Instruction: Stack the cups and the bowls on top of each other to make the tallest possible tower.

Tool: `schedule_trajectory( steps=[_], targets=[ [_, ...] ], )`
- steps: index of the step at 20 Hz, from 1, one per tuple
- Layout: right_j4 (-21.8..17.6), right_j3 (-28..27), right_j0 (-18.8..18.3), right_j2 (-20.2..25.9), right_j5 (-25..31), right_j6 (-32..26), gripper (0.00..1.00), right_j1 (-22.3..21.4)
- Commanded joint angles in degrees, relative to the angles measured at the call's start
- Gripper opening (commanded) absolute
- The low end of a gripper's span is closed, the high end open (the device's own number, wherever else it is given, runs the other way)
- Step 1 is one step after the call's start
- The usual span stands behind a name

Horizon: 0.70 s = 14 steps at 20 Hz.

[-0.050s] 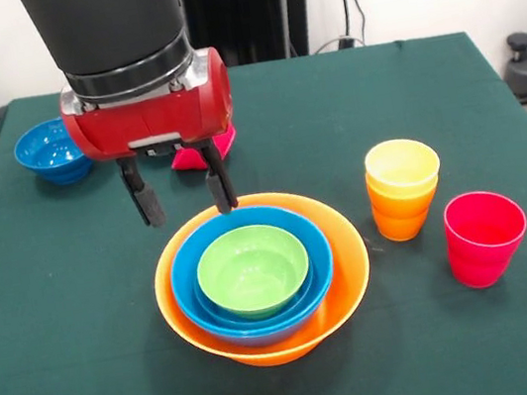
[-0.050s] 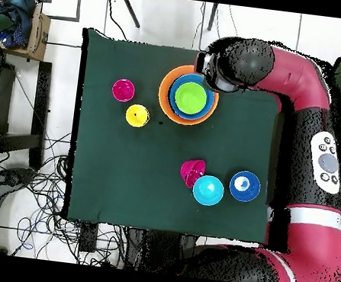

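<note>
Glossy plastic tower (image 1: 262,283) of round nested bowls, green in blue in orange, on the green cloth bench (image 1: 82,316), my gripper (image 1: 186,198) spread empty over its rim, pink cup (image 1: 204,152) half hidden behind my wrist.

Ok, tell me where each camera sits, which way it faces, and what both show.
Front view: across the table, facing the robot; the open gripper hangs over the orange bowl's far rim.
Overhead view: above the green table, looking straight down; the red arm reaches up from the bottom.
Shared: the nested tower with the green bowl on top, yellow cup, pink cup.
</note>
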Motion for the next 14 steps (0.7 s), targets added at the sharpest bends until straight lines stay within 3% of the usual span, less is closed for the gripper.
schedule_trajectory(
  steps=[1,7,14],
  targets=[
    [1.09,12.78,-2.32,1.45,5.51,-10.11,1.0,-6.39],
    [-0.3,25.16,-4.13,1.77,1.8,-11.5,1.0,-11.97],
    [-2.94,31.52,-4.63,2.57,-0.64,-11.48,1.0,-14.79]
  ],
)
